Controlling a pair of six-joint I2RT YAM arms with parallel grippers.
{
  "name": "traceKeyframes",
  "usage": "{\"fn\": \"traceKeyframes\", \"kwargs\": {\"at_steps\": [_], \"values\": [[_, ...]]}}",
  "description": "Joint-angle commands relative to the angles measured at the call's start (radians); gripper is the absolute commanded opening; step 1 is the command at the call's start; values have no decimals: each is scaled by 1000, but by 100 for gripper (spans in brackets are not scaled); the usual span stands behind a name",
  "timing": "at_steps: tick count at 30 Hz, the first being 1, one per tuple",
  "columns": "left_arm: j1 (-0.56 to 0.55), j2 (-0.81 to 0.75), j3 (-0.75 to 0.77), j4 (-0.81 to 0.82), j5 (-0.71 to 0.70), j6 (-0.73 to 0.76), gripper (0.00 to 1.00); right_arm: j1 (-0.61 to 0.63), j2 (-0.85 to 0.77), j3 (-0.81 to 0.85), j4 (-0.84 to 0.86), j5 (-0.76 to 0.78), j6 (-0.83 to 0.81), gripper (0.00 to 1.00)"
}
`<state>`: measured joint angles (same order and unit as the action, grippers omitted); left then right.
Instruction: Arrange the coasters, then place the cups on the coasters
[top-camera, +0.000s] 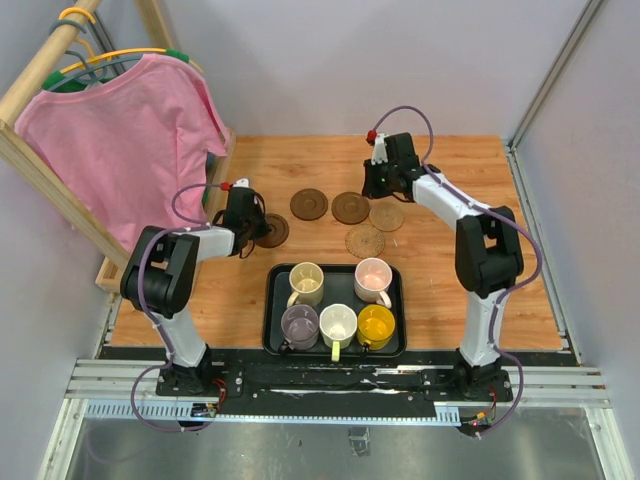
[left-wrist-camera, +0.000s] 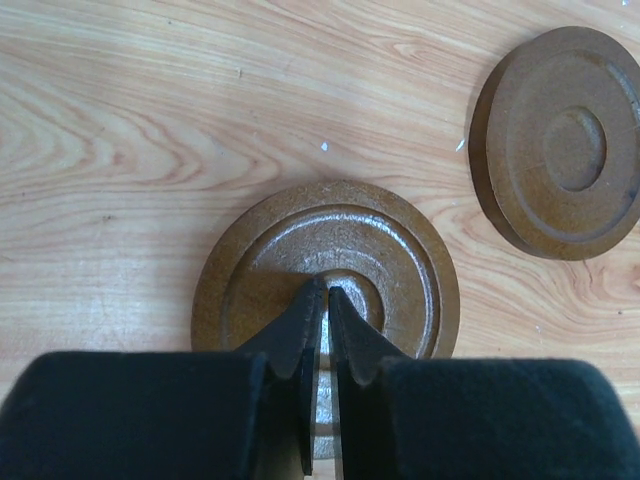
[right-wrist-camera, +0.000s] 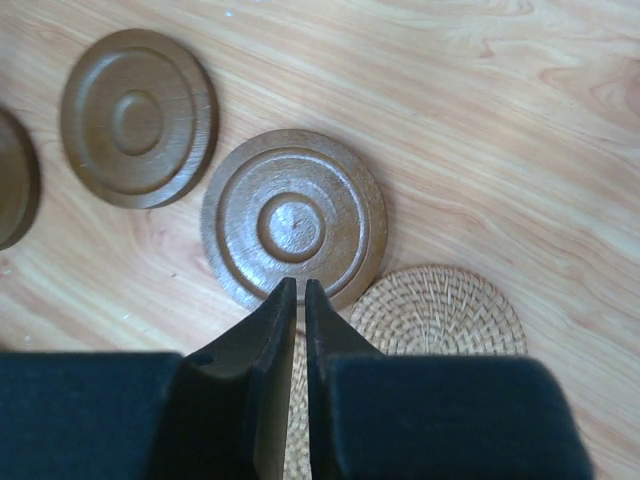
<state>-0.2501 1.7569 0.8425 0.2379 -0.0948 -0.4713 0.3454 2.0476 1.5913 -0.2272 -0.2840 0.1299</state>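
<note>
**A:** How does the left gripper (left-wrist-camera: 322, 292) stand?

**B:** Its jaws are all but pressed together, with only a thin slit between them and nothing pinched in it. The tips sit over the sunken centre of the first dark coaster (left-wrist-camera: 300, 235). Whether they touch it, I cannot tell.

**A:** Anything else near those jaws?

**B:** The second dark coaster (left-wrist-camera: 560, 140) lies ahead of them and off to their right, apart from the first.

**A:** And the right gripper (right-wrist-camera: 296, 292)?

**B:** Much the same: the jaws are nearly closed with a narrow gap, and they grip nothing. The tips reach the near rim of the third dark coaster (right-wrist-camera: 293, 215), which lies flat just ahead of them. The second dark coaster is ahead and to the left of these jaws. The first shows only as a sliver, far to their left.

**A:** The woven ones?

**B:** One woven coaster (right-wrist-camera: 440, 310) lies just to the right of the right jaws, close against the third dark coaster's rim. The other woven coaster (top-camera: 365, 240) lies behind the tips, partly under the fingers.

**A:** Where are the cups (top-camera: 306, 283)?

**B:** All five stand upright in the black tray (top-camera: 340, 292), well behind both pairs of jaws and towards the arms' bases. They are in two rows: cream and pink in the row nearer the jaws, then grey-lilac, white and amber. None stands on a coaster.
</note>
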Motion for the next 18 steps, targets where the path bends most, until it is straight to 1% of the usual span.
{"fn": "traceKeyframes", "kwargs": {"at_steps": [1,5,10,14,18], "values": [[6,49,47,1,18,13,11,11,-147,-93,63,7,5,11],[6,98,82,-3,48,5,12,9,-239,-195,70,69,24,15],[22,165,151,-24,88,-13,12,-1,-308,-342,77,114,35,15],[41,206,210,-39,100,-28,12,-19,-319,-416,87,108,59,14],[55,228,265,-77,82,-21,12,-25,-309,-443,86,107,61,13]]}}
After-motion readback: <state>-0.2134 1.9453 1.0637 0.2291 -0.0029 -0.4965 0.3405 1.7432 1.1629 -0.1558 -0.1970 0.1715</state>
